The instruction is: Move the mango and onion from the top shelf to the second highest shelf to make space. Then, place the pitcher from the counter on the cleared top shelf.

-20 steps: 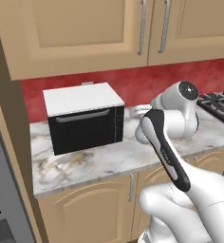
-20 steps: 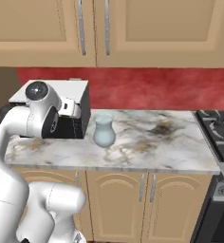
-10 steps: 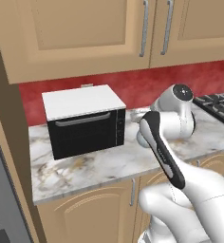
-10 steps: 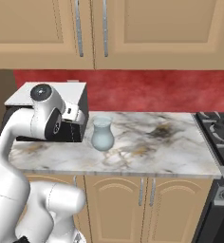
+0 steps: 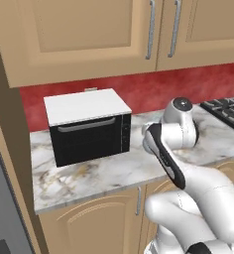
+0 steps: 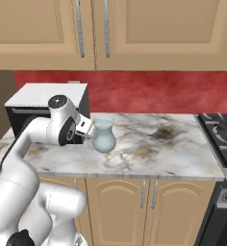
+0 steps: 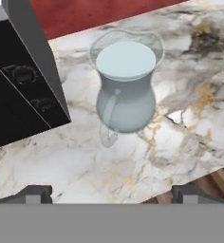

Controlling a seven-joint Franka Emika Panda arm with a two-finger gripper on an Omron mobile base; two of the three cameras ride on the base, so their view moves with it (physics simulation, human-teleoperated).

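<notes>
- Moved arm toward pitcher w/ base still since 1 s ago: microwave (image 5: 87,126) in same spot in left base view, pitcher (image 6: 104,135) nearer arm in right base view.
- Step in hand, by the look: reaching for pitcher; fridge shelves out of sight, so fruit move can't be checked.
- Gripper (image 7: 111,192) spread wide, nothing between tips, short of pitcher.
- Next: push fwd, straddle belly or handle, close.
- Pitcher upright on marble, just beside microwave; pale bluish glass, round belly, wide rim, handle facing hand.
</notes>
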